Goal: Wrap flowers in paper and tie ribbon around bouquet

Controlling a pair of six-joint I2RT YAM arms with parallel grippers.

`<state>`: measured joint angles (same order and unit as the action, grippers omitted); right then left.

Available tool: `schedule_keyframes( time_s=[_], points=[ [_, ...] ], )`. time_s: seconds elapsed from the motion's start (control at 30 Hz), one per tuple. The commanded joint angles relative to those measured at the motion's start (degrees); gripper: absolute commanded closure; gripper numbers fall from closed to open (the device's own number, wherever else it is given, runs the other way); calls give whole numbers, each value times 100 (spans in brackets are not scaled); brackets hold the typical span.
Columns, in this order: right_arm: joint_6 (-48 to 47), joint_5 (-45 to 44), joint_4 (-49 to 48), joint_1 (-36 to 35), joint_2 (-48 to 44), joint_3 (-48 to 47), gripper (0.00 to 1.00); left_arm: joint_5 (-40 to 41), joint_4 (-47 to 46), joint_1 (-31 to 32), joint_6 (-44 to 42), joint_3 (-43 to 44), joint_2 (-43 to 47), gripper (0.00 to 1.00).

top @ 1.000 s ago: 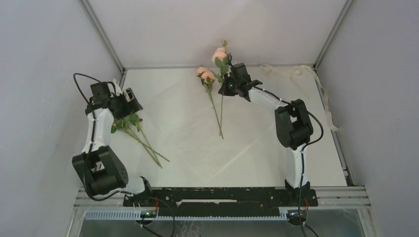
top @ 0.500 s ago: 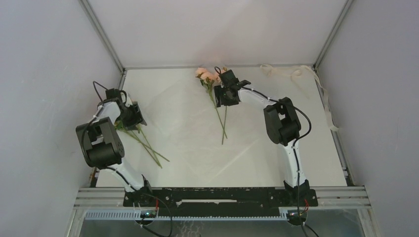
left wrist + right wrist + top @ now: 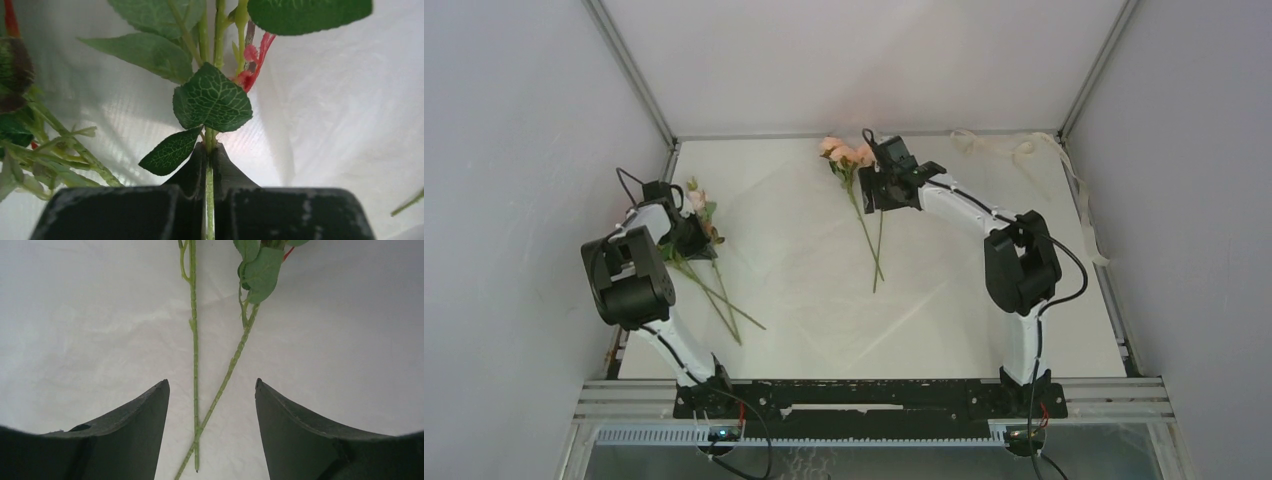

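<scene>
The paper (image 3: 804,270) lies spread flat over the table. Two flowers (image 3: 845,155) rest on it at the back centre, their stems (image 3: 194,340) crossing below my right gripper (image 3: 211,384), which hovers open above them and holds nothing. In the overhead view the right gripper (image 3: 890,186) sits just right of those blooms. At the left, my left gripper (image 3: 209,148) is shut on one thin green stem (image 3: 209,192) of a second small bunch (image 3: 696,200); its leaves (image 3: 212,100) fill the left wrist view. The cream ribbon (image 3: 1014,146) lies bunched at the back right corner.
Long stems (image 3: 722,298) of the left bunch trail towards the table's front. A strand of ribbon (image 3: 1086,215) runs along the right edge. Grey walls and a metal frame (image 3: 632,75) close in the table on three sides.
My right gripper moved the flower it held, opened and let it go beside the other one. My left gripper dropped onto the left bunch and shut on a stem; its blooms now tilt up.
</scene>
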<state>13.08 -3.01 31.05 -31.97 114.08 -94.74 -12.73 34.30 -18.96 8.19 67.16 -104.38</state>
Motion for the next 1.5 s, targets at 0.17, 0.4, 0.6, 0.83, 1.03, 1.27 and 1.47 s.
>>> schedule_keyframes(
  time_s=[0.17, 0.4, 0.6, 0.83, 1.03, 1.27, 1.47],
  points=[
    [-608, 1537, -1222, -635, -1395, 825, 17, -1716, -187, -470, 407, 105, 2295, 100],
    [-19, 3582, -3758, -1712, -1402, 879, 0, -2997, -362, 242, 903, 268, 3678, 100],
    [431, 2806, -3842, -2211, -331, -332, 3, -3224, -632, 1317, 1431, 246, 3900, 100],
    [730, 1694, -3555, -2183, -116, -402, 76, -3476, -606, 1466, 1641, 393, 4173, 100],
    [950, 1554, -3783, -2047, -470, 216, 73, -3494, -798, 1470, 1795, 17, 4232, 100],
    [1082, 1580, -3805, -1874, -430, 267, 97, -3541, -1000, 1474, 1895, -138, 4152, 100],
    [1215, 1402, -3001, -1045, -784, 712, 100, -1531, 419, 676, 735, 25, 3771, 13]
  ],
)
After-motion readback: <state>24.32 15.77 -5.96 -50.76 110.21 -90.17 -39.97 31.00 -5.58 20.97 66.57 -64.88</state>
